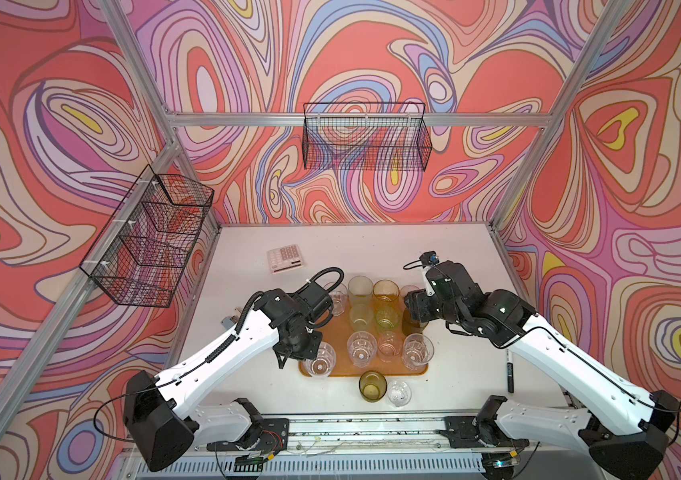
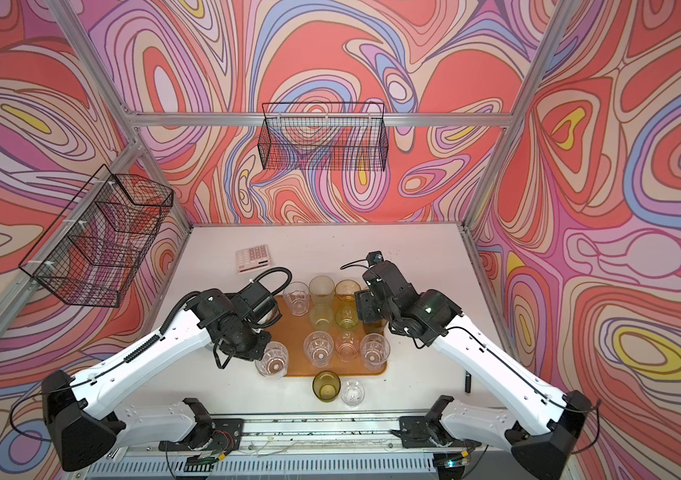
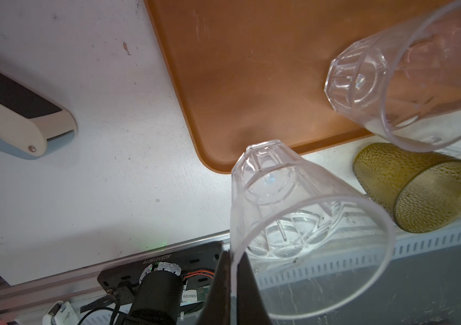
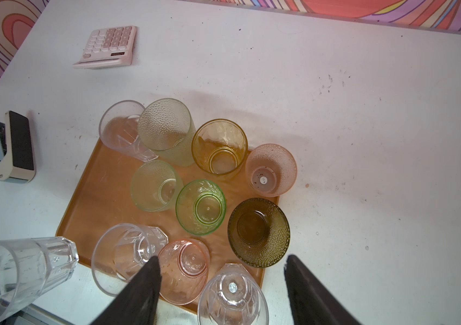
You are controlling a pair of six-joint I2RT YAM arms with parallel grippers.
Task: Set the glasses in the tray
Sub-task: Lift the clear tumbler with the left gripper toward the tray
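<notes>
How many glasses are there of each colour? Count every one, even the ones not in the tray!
clear glasses: 5
green glasses: 3
pink glasses: 2
olive-brown glasses: 2
amber glasses: 1
Total: 13

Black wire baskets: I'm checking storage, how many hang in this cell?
2: the back basket on the rear rail, the left basket on the left rail. None seems hidden.

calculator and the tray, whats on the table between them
Nothing: in the right wrist view, bare white table separates the calculator from the tray.
</notes>
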